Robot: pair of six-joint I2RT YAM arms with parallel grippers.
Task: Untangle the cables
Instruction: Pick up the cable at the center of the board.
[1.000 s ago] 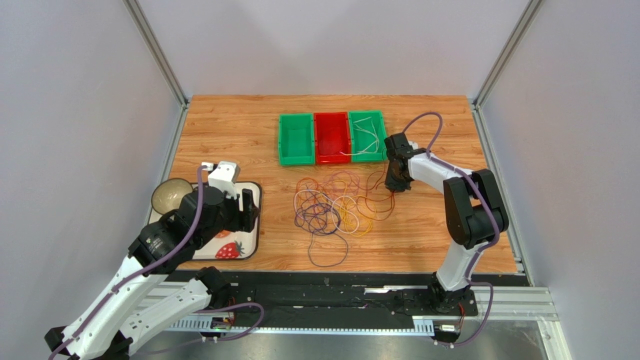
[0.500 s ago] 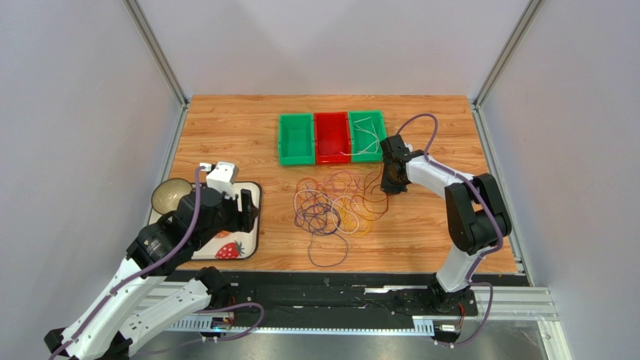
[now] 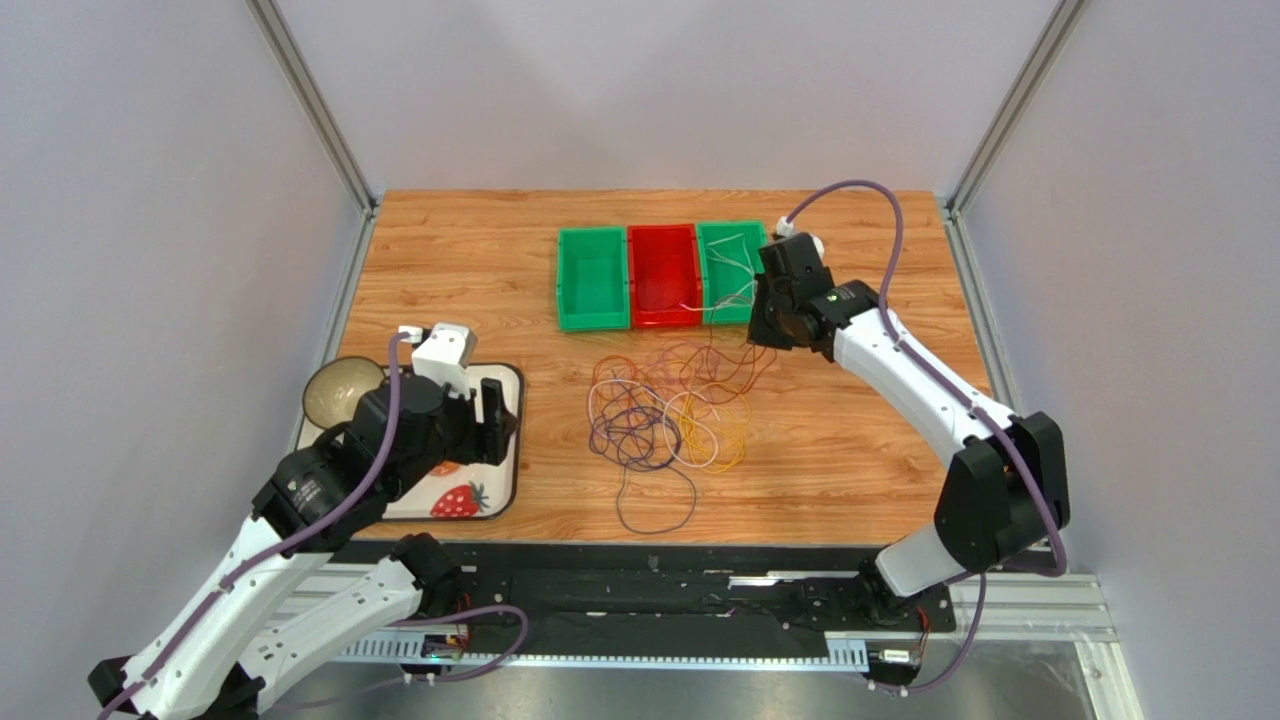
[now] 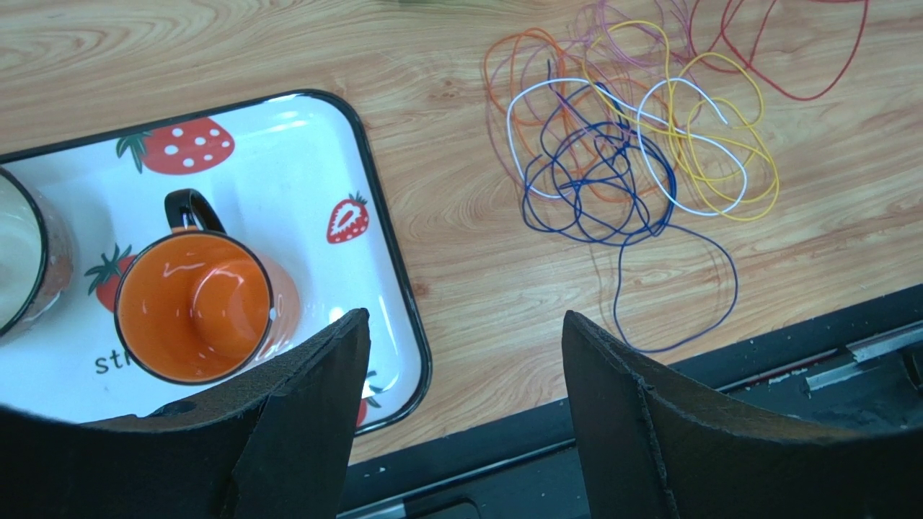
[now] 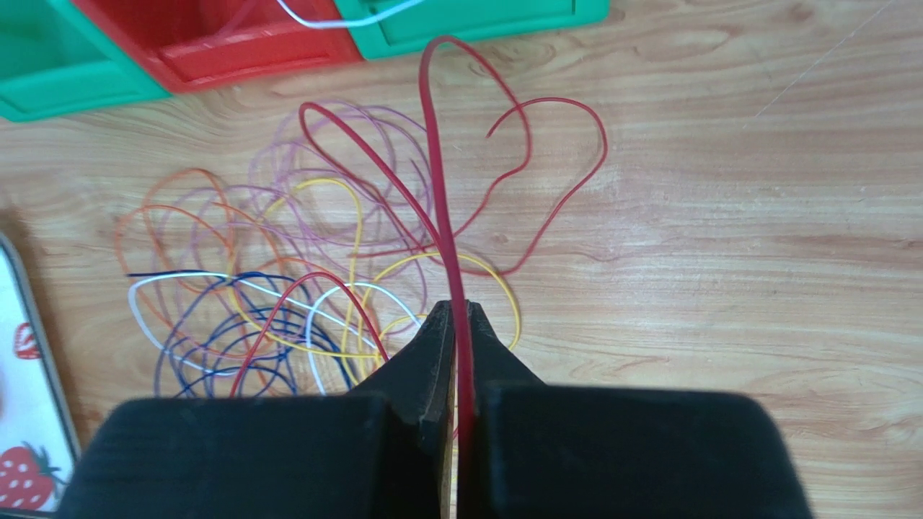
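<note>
Far edge: on your table [image 3: 451, 255] a left green bin [image 3: 592, 278], a red bin [image 3: 663, 275] and a right green bin [image 3: 732, 270] stand touching in a row, about midway along it
In the bins: a white cable [image 5: 330, 22] lies in the right green bin and reaches over into the red bin
Cables [image 3: 669, 413]: most lie tangled in one loose heap between the red bin and the near edge, with purple, yellow, white and orange loops crossing one another
Stray loop: one dark purple loop [image 3: 657, 510] trails out of the heap towards the near edge
Tray [image 4: 314, 151]: at the table's near left corner, well apart from the heap, printed with strawberries
On the tray: an orange mug [image 4: 195, 305] stands upright, with a bowl [image 3: 343, 390] just beside it towards the tray's left edge
Right claw [image 5: 455, 319]: you have its fingers pressed tight together on a red cable [image 5: 438, 184], pinched right at the tips; the claw is above the table, just beside the near right corner of the right green bin
Red cable: from the pinch it runs straight towards the bins, bends over near them and curls back in open loops beside the heap
Left claw [image 4: 464, 319]: you have it spread wide with nothing between the fingers, above the tray's right edge
</note>
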